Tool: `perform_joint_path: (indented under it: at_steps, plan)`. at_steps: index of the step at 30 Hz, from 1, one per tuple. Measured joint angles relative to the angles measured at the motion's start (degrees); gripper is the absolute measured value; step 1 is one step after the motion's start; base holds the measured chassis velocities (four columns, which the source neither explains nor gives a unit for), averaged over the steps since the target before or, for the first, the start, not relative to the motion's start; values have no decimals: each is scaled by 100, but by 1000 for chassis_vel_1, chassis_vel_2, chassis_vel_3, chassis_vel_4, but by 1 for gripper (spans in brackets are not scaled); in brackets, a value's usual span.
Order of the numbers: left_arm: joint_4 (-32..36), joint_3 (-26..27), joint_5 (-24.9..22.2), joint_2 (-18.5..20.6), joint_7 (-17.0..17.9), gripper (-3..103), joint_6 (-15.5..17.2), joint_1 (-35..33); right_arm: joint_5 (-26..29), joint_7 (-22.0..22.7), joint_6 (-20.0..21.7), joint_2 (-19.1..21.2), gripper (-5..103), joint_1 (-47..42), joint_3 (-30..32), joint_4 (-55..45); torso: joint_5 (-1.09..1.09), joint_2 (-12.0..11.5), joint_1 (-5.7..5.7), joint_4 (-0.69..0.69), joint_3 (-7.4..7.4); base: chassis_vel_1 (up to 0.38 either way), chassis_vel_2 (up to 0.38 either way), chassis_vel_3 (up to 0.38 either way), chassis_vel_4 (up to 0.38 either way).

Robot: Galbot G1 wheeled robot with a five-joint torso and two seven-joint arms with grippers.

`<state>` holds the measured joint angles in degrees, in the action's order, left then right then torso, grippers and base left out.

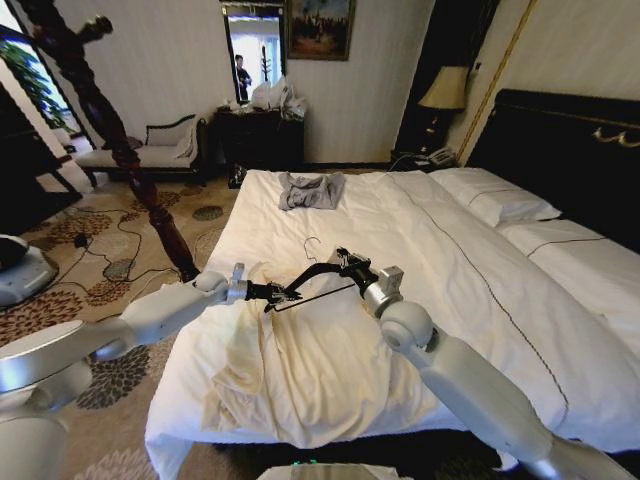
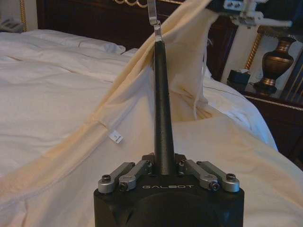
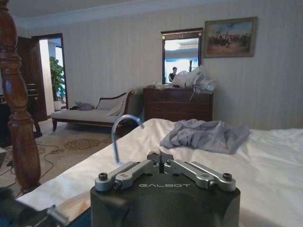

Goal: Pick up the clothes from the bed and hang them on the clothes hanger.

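The clothes (image 1: 285,360), a large cream garment, lie crumpled on the near left part of the bed (image 1: 470,260). Just above them both grippers hold the clothes hanger (image 1: 312,280), a thin dark triangle. My left gripper (image 1: 272,294) is shut on one end of the hanger's dark arm (image 2: 162,127). My right gripper (image 1: 347,266) is shut on its top, beside the silver hook (image 3: 121,130). In the left wrist view a fold of the cream clothes (image 2: 109,113) rises alongside the hanger arm toward the right gripper (image 2: 246,14).
A small grey garment (image 1: 310,190) lies farther up the bed. A dark wooden bedpost (image 1: 130,160) stands at the bed's left side, with cables on the carpet (image 1: 110,260). A nightstand with a lamp (image 1: 445,95), a dresser (image 1: 262,135) and a chaise (image 1: 150,150) line the walls.
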<state>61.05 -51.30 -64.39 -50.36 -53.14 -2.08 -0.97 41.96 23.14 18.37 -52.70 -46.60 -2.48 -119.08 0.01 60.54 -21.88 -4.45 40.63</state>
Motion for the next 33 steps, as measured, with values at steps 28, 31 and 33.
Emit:
perform_joint_path:
  at_steps: [28, 31, 33]
  plan:
    - [125, 200, -16, -143, 535, 18, -47, -111, 1, -117, 222, -192, 20, -170, -449, -250, 0, 0, 1, 0, 0, 0, 0, 0, 0]
    - [124, 353, -31, -161, 592, 18, -48, -187, -112, -202, 232, -176, 36, -311, -494, -364, 0, 0, 1, 0, 0, 0, 0, 0, 0]
    - [126, 363, -36, -162, 598, 18, -48, -194, -131, -215, 231, -169, 36, -331, -495, -383, -1, 0, 1, 0, 0, 0, 0, 0, 0]
